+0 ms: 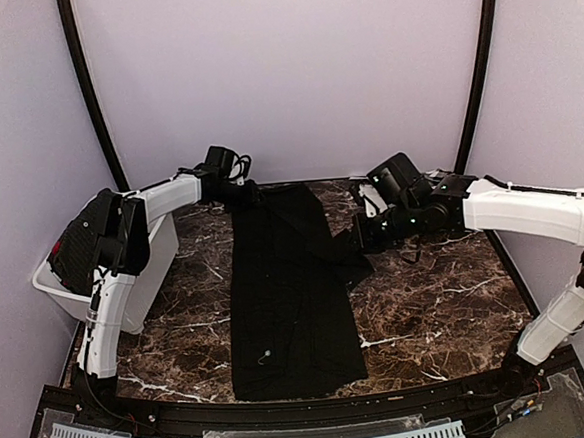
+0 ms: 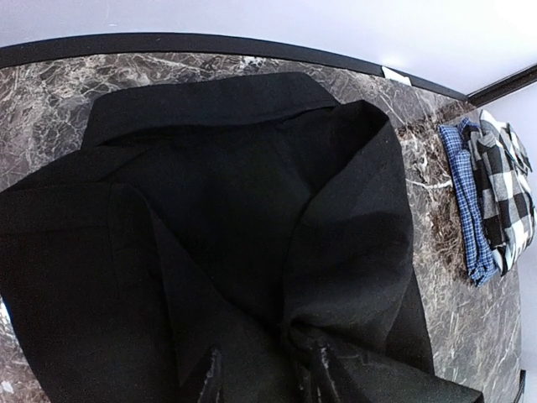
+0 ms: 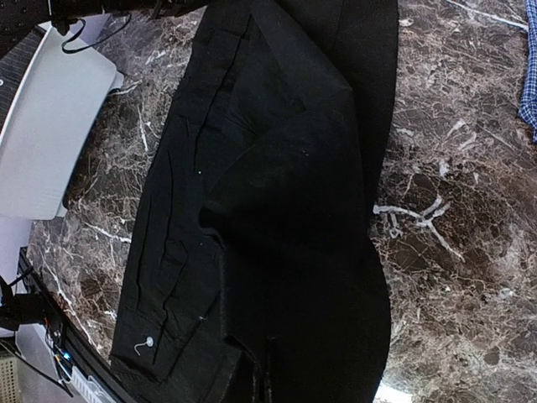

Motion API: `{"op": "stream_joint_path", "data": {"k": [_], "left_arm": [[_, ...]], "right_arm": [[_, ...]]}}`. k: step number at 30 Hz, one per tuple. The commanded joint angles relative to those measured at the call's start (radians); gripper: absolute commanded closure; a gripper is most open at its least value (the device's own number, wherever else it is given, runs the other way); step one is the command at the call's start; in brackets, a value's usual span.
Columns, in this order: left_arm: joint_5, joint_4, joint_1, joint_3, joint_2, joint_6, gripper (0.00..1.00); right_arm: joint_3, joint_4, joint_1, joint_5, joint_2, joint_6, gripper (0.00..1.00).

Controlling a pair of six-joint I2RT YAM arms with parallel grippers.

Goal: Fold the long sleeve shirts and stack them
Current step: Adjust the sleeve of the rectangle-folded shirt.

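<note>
Lying below the left pincer (image 2: 267, 376), whose jaws stand partly apart, the black shirt (image 1: 292, 289) is pinched in the closed right pincer (image 1: 358, 237).

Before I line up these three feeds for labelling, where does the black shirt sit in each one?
Top external: the black shirt runs down the middle, from the far edge to the near edge.
Left wrist: the black shirt fills most of the frame, with folds.
Right wrist: the black shirt runs top to bottom through the centre.
Shared landmark: the marble tabletop, visible to the shirt's right in every view.
</note>
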Motion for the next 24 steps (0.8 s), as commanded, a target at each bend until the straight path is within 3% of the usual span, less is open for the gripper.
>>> {"op": "stream_joint_path", "data": {"k": [1,7,11,17,24], "left_arm": [[0.018,-0.032,0.007,0.056,-0.017,-0.014,0.62],[0.062,-0.001,0.007,-0.069,-0.129,-0.061,0.55],[0.101,0.059,0.007,-0.233,-0.232,-0.113,0.52],[0.153,0.236,0.000,-0.599,-0.413,-0.190,0.51],[0.127,0.283,-0.081,-0.776,-0.508,-0.193,0.52]], "right_arm": [[0.017,0.079,0.001,0.032,-0.016,0.026,1.00],[0.113,0.118,-0.012,0.019,0.018,0.023,1.00],[0.210,0.166,-0.013,-0.012,0.058,0.027,1.00],[0.339,0.240,-0.026,-0.085,0.126,0.047,1.00],[0.475,0.291,-0.033,-0.136,0.214,0.085,1.00]]}}
